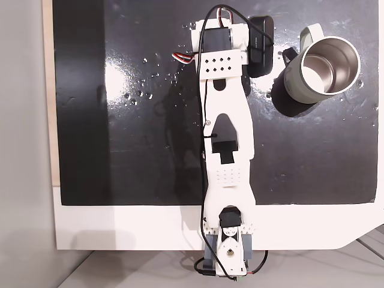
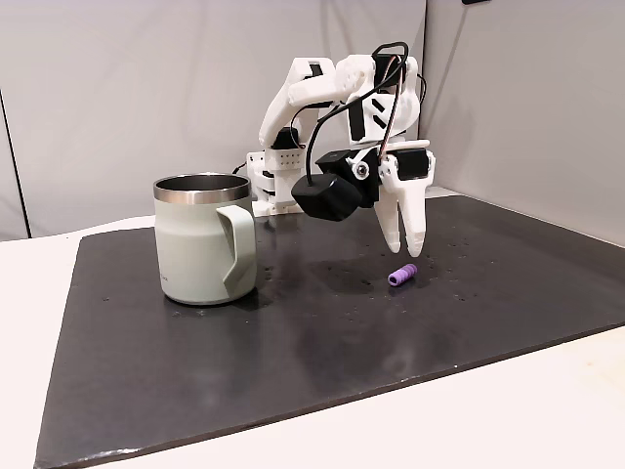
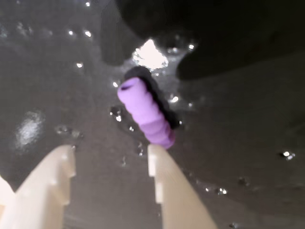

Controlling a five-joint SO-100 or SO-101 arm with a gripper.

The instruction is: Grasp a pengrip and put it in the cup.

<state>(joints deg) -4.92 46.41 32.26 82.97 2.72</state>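
The pengrip (image 2: 402, 276), a small light-purple ridged cylinder, lies on its side on the black mat, well to the right of the cup in a fixed view. My gripper (image 2: 403, 251) hangs just above it, fingers pointing down and open, with nothing between them. In the wrist view the pengrip (image 3: 145, 114) lies just beyond my right fingertip (image 3: 155, 152), and my gripper (image 3: 109, 152) stands apart from it. The cup (image 2: 205, 239), a pale grey-green mug with a steel interior, stands upright with its handle toward the camera. From above, the cup (image 1: 318, 90) is at the upper right, beside my arm (image 1: 228, 138).
The black mat (image 2: 293, 352) covers most of the white table (image 1: 120, 228) and is speckled with small shiny spots. The black wrist camera (image 2: 327, 195) juts out beside the gripper toward the cup. Grey walls stand behind the arm's base.
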